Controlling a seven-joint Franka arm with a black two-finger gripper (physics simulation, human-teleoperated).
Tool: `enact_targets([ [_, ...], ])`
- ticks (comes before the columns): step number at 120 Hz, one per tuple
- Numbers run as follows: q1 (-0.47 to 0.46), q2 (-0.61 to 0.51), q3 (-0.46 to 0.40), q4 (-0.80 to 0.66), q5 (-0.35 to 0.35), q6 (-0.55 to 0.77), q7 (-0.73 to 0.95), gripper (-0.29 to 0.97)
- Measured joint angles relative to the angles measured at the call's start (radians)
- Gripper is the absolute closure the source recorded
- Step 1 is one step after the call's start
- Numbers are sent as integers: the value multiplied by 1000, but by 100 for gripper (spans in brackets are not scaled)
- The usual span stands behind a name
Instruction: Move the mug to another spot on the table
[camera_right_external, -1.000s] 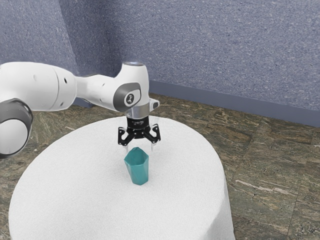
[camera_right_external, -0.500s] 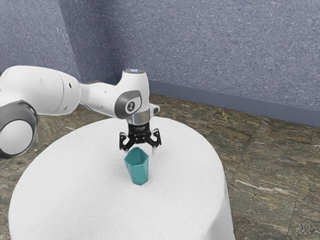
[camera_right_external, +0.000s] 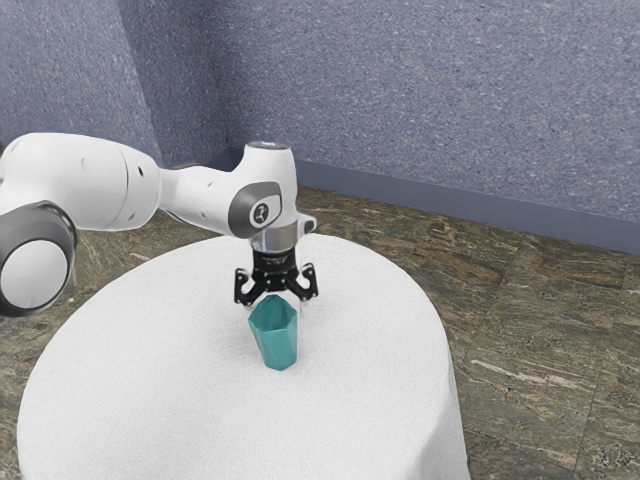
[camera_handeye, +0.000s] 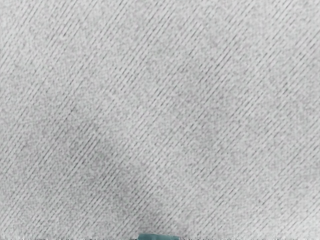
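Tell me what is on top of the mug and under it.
The open hand hovers just above the mug. Under it is the white table; the mug's inside cannot be seen.

The round tabletop (camera_right_external: 150, 400) is white (its cloth (camera_handeye: 160, 100) has tiny slanted lines). A brown stony floor (camera_right_external: 540, 310) lies around it. A blue wall (camera_right_external: 450, 90) stands behind.

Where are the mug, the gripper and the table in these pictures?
mug (camera_right_external: 274, 338): exterior view, middle of its teal side wall.
gripper (camera_right_external: 275, 297): exterior view, midway between its open fingertips.
table (camera_right_external: 150, 400): exterior view, bare white top in front of the mug.
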Motion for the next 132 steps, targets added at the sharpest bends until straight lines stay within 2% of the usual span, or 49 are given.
enact_targets([
  [34,1,8,0,0,-4,-19,6,1],
  [83,1,1,1,6,6,-25,28,43],
  [132,2,-4,1,5,12,-27,40,57],
])
